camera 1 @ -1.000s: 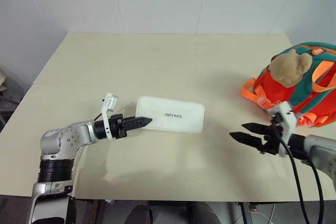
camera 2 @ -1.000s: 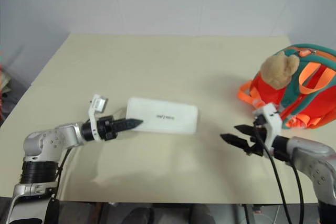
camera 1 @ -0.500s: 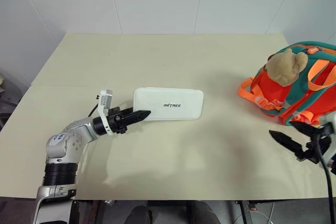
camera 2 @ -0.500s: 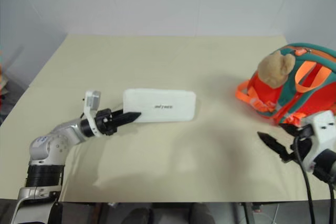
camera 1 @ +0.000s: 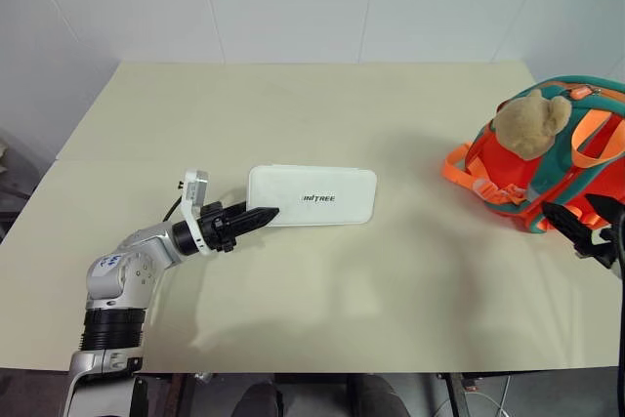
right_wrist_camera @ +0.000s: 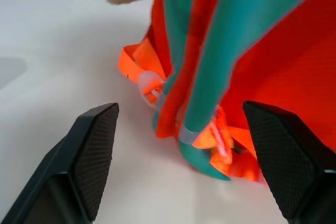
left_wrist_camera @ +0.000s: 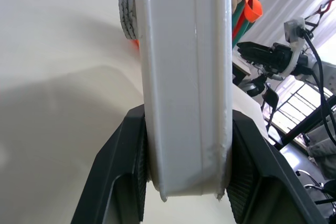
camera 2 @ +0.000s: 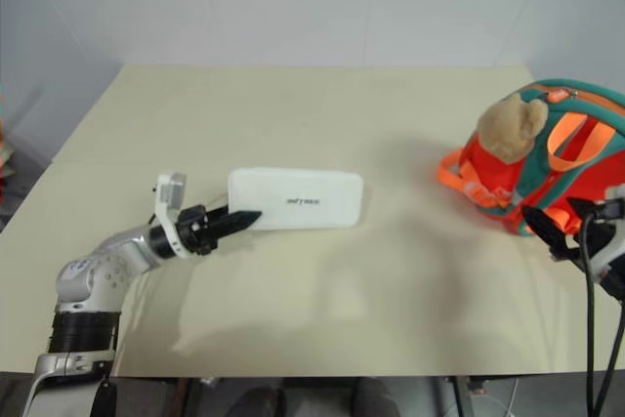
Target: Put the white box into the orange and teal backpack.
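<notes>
Right hand [camera 1: 586,229] swung beside backpack [camera 1: 557,158], apparently not touching

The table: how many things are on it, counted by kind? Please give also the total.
White box: 1
Orange and teal backpack: 1
Plush bear on the backpack: 1
Total: 3
</notes>
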